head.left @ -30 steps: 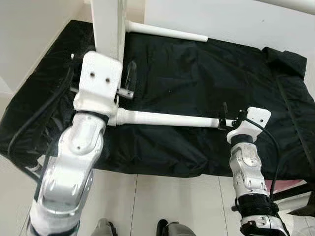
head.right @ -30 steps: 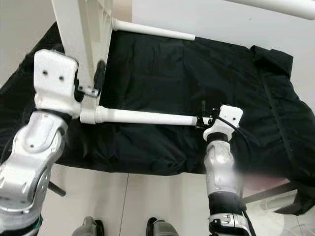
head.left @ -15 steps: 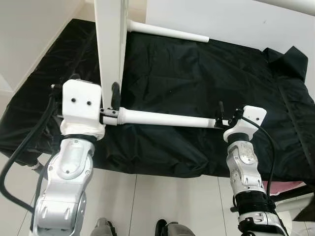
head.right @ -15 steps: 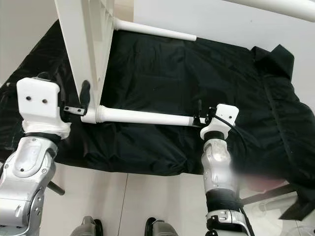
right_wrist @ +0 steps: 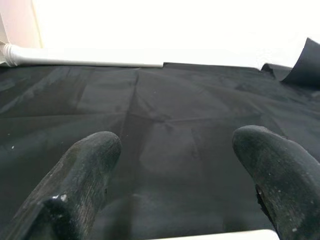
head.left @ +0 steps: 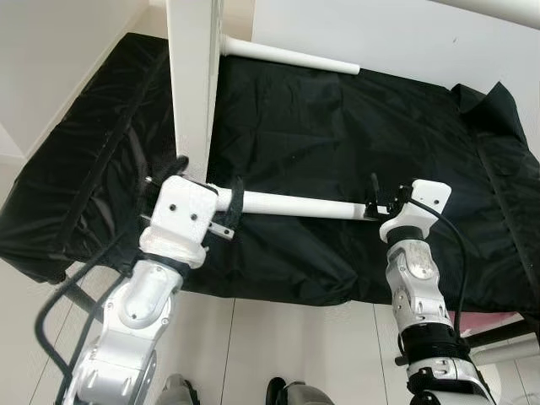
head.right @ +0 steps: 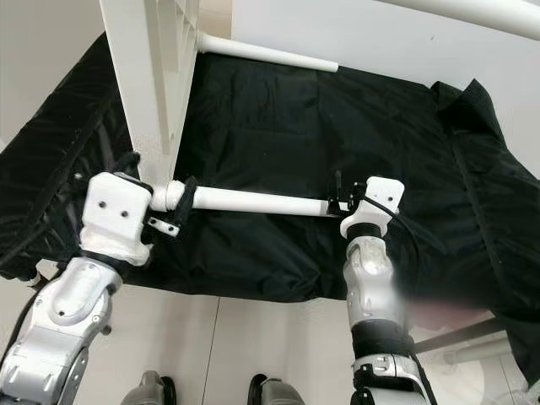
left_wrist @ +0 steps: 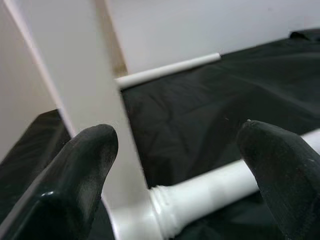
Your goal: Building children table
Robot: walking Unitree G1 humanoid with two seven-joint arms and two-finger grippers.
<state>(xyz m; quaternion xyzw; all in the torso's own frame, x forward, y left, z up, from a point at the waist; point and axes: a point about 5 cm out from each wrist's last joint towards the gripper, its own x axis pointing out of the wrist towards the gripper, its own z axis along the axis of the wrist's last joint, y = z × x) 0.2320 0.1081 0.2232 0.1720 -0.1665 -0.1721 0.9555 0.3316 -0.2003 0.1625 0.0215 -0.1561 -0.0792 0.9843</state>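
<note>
The near table leg [head.left: 287, 205], a white round tube, is seen lying crosswise in front of the robot above the black cloth [head.left: 337, 118], its long axis running from the robot's left to its right. At its left end it meets the upright white table frame [head.left: 192, 76] through a ribbed collar, and whether that joint is fully seated cannot be told. The left gripper [head.left: 221, 211] is placed right at that joint, so the left arm is judged the nearer one to the connection on which the coming move turns. In the left wrist view its fingers [left_wrist: 75, 175] are spread wide, with the collar end of the leg lying between them and not clamped; one finger is close against the frame, though contact there cannot be confirmed. The right gripper [head.left: 377, 202] is placed at the far, free end of the same leg. In the right wrist view its fingers [right_wrist: 80, 175] are also well apart, and a white edge of the leg is seen low between them; whether the leg is merely rested on or touched cannot be told. A second table leg [head.left: 291, 57] projects from the frame farther back, parallel to the first and well apart from both grippers.
</note>
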